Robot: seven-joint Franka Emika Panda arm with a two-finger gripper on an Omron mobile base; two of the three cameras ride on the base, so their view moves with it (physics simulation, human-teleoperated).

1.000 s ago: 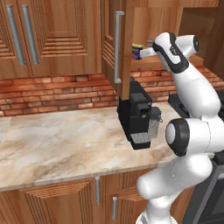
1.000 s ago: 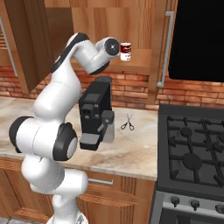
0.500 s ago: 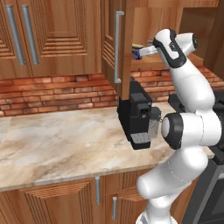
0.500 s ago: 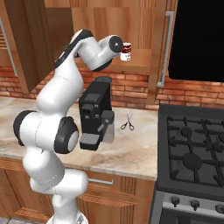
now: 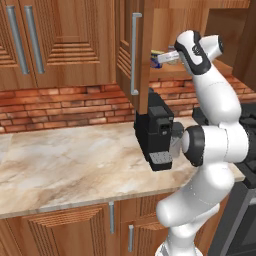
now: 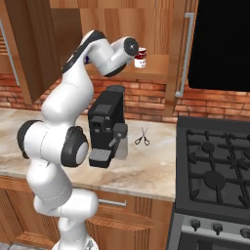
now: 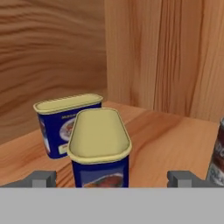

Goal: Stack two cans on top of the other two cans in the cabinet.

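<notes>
On the wooden shelf of the cabinet (image 7: 166, 131) stand two blue cans with pale yellow lids. The nearer can (image 7: 99, 148) sits between the fingertips (image 7: 43, 178) of my open gripper (image 7: 112, 178), which touches nothing. The second blue can (image 7: 65, 122) stands just behind it to the left. A white can with a red top band (image 6: 140, 57) stands apart on the shelf; in the hand view its edge (image 7: 217, 162) shows at the right. From the left base view my hand reaches into the cabinet beside a blue can (image 5: 158, 60).
The cabinet door (image 5: 131, 50) with its long silver handle hangs open to the left of my arm. Below the shelf a black coffee machine (image 6: 105, 129) stands on the marble counter (image 5: 65, 160), with scissors (image 6: 142, 138) beside it. A stove (image 6: 215, 166) lies to the right.
My arm's elbow has risen and the hand has edged slightly towards the cans. The jaws have stayed open and the cans have not moved.
</notes>
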